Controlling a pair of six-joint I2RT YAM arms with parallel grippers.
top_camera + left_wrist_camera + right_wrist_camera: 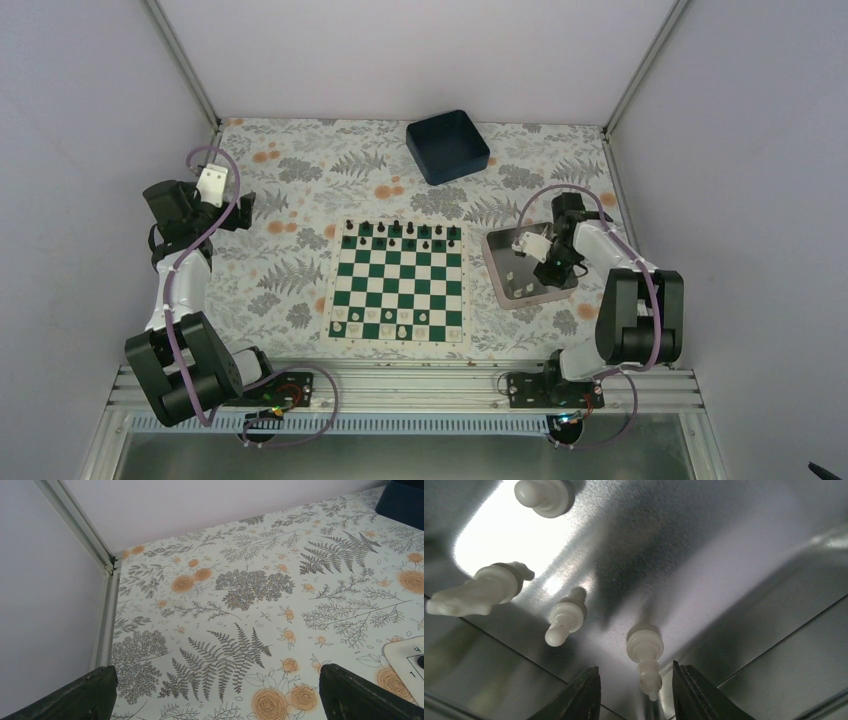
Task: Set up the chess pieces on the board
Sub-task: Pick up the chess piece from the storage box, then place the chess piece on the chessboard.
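metal tray (734,580) just right of the chessboard (400,280) holds a few white chess pieces (494,587); right gripper (636,680) is down in it, jaws narrow, straddling one without touching. left gripper (217,671) hovers over the floral surface (250,585), jaws wide

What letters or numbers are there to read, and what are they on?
"h", upside down: on the cream border of the board, in the left wrist view, only roughly legible.
"1": just below it on the same border.
Top view: any border marks are too small to read.
Right wrist view: none.
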